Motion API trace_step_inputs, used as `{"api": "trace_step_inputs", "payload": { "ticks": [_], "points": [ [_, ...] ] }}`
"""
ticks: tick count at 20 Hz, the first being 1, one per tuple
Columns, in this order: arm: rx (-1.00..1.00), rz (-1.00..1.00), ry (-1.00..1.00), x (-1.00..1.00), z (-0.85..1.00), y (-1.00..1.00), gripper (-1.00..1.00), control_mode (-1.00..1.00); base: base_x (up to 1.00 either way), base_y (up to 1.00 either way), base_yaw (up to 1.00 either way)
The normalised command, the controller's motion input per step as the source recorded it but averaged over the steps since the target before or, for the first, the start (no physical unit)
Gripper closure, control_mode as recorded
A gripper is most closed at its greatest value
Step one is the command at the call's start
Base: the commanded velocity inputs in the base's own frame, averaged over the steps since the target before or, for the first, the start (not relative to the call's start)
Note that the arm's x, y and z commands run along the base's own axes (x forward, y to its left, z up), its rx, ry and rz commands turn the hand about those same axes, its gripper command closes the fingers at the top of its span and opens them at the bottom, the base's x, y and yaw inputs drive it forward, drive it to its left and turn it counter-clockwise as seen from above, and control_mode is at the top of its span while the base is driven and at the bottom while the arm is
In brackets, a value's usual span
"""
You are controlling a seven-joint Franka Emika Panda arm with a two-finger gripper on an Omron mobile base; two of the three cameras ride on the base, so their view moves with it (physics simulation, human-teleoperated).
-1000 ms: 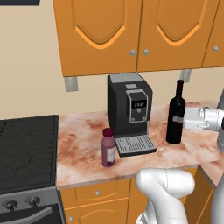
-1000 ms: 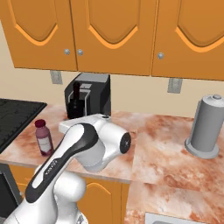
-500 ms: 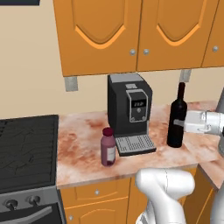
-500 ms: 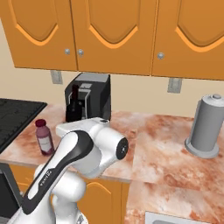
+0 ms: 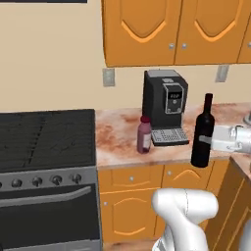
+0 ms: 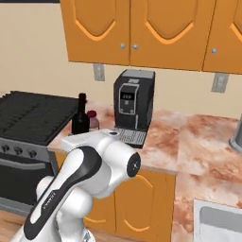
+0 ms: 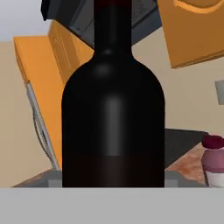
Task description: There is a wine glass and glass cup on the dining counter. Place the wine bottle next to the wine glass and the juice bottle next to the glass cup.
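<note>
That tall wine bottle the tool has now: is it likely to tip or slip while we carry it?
The wine bottle is tall and slim with a long neck, so it probably tips easily once set down. It looks like smooth dark glass, so it may slip and is likely fragile. The tool meets it at mid-body, which should limit swinging.

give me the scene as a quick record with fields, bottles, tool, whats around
wine bottle: upright, held in the air in front of the worktop, right of the coffee machine; looms close up in the hand view
tool: reaches in from the right at the wine bottle's mid-body, apparently shut on it
juice bottle: upright on the worktop, just left of the coffee machine's tray, untouched
coffee machine: black, against the wall
stove: left of the worktop
cabinets: orange, above the worktop
worktop: marbled
</note>
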Motion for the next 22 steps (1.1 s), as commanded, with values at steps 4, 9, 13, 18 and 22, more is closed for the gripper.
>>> {"api": "trace_step_inputs", "payload": {
  "ticks": [4, 9, 13, 18, 22],
  "points": [
    [0.0, 0.0, 0.0, 0.0, 0.0, 0.0, 1.0, 1.0, -0.09, 0.92, 0.51],
    [0.0, 0.0, 0.0, 0.0, 0.0, 0.0, 1.0, 1.0, -0.04, 0.38, 0.66],
    [0.0, 0.0, 0.0, 0.0, 0.0, 0.0, 1.0, 1.0, 0.0, 0.31, 0.69],
    [0.0, 0.0, 0.0, 0.0, 0.0, 0.0, 1.0, 1.0, 0.0, 0.21, 0.67],
    [0.0, 0.0, 0.0, 0.0, 0.0, 0.0, 1.0, 1.0, 0.0, 0.12, 0.66]
  ]
}}
